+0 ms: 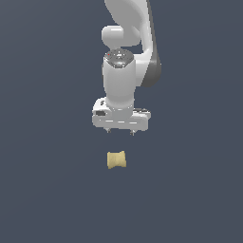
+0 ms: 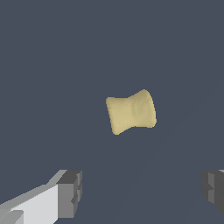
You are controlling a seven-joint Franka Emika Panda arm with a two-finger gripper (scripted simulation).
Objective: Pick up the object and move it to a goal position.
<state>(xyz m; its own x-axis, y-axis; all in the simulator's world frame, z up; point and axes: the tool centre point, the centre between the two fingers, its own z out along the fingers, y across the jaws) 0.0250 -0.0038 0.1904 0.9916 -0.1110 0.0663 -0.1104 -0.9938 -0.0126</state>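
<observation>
Beneath the hand, surface (image 1: pixel 42 190): a plain dark grey-blue plane fills both views and carries only one thing.
Arm (image 1: pixel 124 57): white, hanging straight down over the scene, likely so that the hand can descend vertically onto its target.
Hand (image 1: pixel 120 132): spread wide and holding nothing; in the wrist view one grey fingertip (image 2: pixel 70 192) shows at each side with a broad gap between. Opened this far, it should clear the object easily on the way down.
Hand height: it hovers well clear of the object, not touching it.
Object (image 2: pixel 131 111): a small pale yellow-tan block with pinched-in sides, lying on the surface just below the hand and slightly forward of the gap between the fingers (image 1: pixel 116 160).
Object pose: tilted a little relative to the finger line, so a small wrist turn may help the pads close on its narrow waist.
Task stage: judged as approach; the grasp is not yet made and no goal marker is visible.
</observation>
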